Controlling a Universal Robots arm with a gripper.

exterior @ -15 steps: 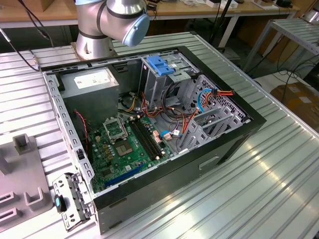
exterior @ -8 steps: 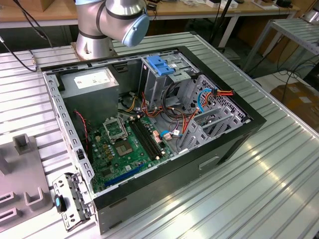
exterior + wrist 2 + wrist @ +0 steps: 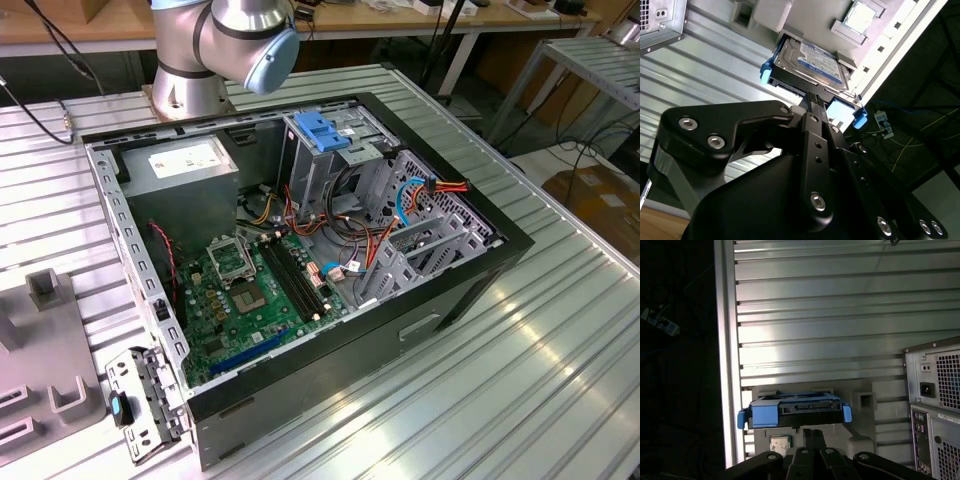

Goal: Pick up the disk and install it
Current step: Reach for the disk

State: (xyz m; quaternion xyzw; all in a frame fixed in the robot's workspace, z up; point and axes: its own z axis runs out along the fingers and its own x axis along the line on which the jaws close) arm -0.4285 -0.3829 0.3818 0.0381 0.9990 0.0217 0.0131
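Disk [image 3: 810, 62] stands upright, label sideways, in the grey holder [image 3: 862, 390] on the worktop [image 3: 815, 315], well outside the case [image 3: 935, 405]. Gripper [image 3: 812, 97] sits just beside its connector edge, jaws pressed together, pinching nothing. The risk as I see it: closed like that it cannot take the disk, and any push forward would ram the connectors or shove the disk out of its seat (the worktop's edge is near). 1 chip [image 3: 860, 17] sits in the same holder just beyond, and a skewed grab at the 2 blue rails could knock it. Nothing stands between gripper and disk.
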